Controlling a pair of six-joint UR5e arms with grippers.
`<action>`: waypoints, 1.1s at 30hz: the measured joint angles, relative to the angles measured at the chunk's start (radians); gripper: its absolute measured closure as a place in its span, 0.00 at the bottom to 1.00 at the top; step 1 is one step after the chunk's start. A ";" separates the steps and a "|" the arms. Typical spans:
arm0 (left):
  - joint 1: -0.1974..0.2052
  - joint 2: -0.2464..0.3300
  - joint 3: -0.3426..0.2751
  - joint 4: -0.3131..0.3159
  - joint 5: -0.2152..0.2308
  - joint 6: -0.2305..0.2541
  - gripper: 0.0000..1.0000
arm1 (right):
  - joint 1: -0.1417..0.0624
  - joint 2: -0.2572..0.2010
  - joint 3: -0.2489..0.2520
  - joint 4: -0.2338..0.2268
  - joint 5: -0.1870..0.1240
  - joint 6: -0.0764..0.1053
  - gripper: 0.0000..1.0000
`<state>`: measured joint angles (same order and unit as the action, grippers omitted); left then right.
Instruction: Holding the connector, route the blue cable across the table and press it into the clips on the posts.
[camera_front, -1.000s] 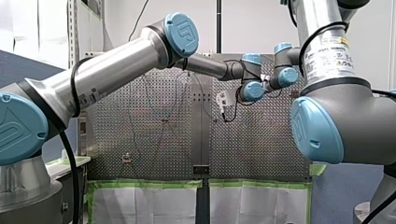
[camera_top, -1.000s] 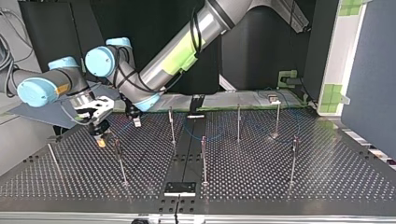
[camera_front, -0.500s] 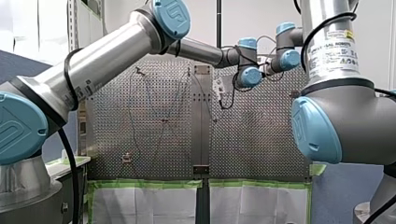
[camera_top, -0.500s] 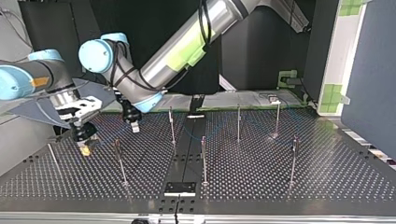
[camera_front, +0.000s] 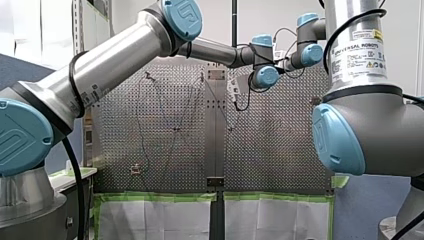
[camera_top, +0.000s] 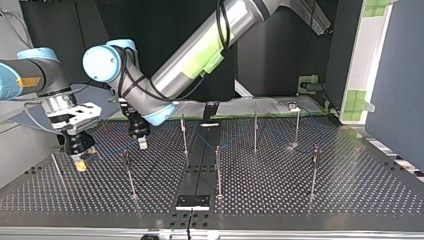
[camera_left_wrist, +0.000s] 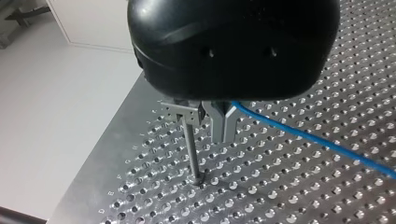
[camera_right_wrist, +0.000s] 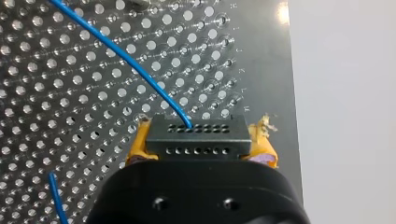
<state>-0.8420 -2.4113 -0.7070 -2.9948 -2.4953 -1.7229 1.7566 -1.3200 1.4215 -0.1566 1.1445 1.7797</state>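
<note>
Since a second ago, my right gripper (camera_top: 80, 161) has slid toward the top view's left, while my left gripper (camera_top: 143, 144) has barely shifted. You can count one connector (camera_right_wrist: 195, 137), black, clamped between my right gripper's two yellow pads (camera_right_wrist: 139, 145), low over the table (camera_top: 280, 200). One blue cable (camera_right_wrist: 121, 56) leaves the connector's far face and runs away over the holes. In the top view you see seven posts (camera_top: 218, 170) standing on the table. In the left wrist view, my left gripper's two metal fingers (camera_left_wrist: 218, 123) are drawn narrow, with the cable coming out from between them. They sit just beside one post carrying a clip (camera_left_wrist: 180, 111).
</note>
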 joint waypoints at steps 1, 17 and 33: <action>0.003 0.000 0.000 0.005 0.005 0.003 1.00 | 0.000 0.000 0.000 0.000 0.000 0.000 1.00; 0.103 -0.002 -0.008 0.059 0.110 0.029 1.00 | -0.006 0.026 -0.005 -0.031 -0.041 0.000 1.00; 0.117 -0.002 -0.028 0.072 0.213 0.023 0.68 | -0.028 0.041 -0.021 -0.034 -0.047 -0.001 1.00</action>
<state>-0.7251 -2.4132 -0.7352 -2.9233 -2.2827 -1.6997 1.7291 -1.2790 1.4002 -0.1904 1.0971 1.7791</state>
